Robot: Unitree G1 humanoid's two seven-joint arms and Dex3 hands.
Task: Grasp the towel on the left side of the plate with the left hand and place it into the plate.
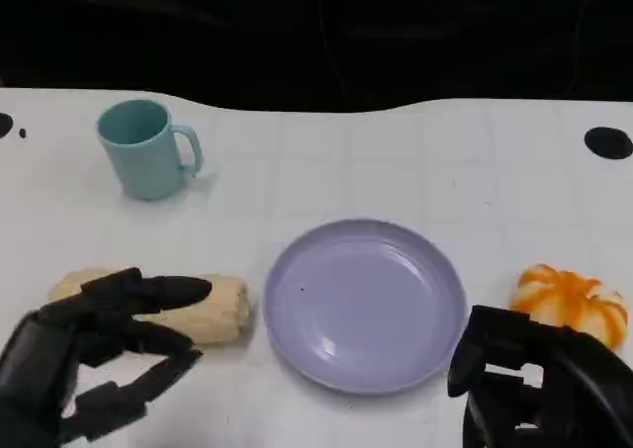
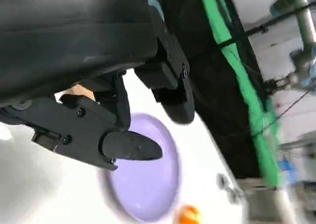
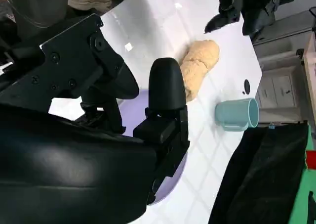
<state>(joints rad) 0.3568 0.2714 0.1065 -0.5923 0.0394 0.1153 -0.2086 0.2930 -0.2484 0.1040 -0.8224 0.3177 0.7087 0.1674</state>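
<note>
Left hand (image 1: 94, 354) over the rolled towel (image 1: 218, 310), nothing grabbed so far.

Count on the white table (image 1: 415, 161): 1 towel, 1 plate (image 1: 364, 305), 1 mug (image 1: 146, 148), 1 little pumpkin (image 1: 572, 303). The towel is a pale tan roll, nubbly looking, lying lengthwise near the table's front edge, just left of the lavender plate and not on it. The left hand's fingers are spread apart above the roll's middle, holding nothing. The right hand (image 1: 539, 389) sits at the front right, near the orange-and-white pumpkin, fingers curled in on nothing. The teal mug stands upright toward the back left corner.
</note>
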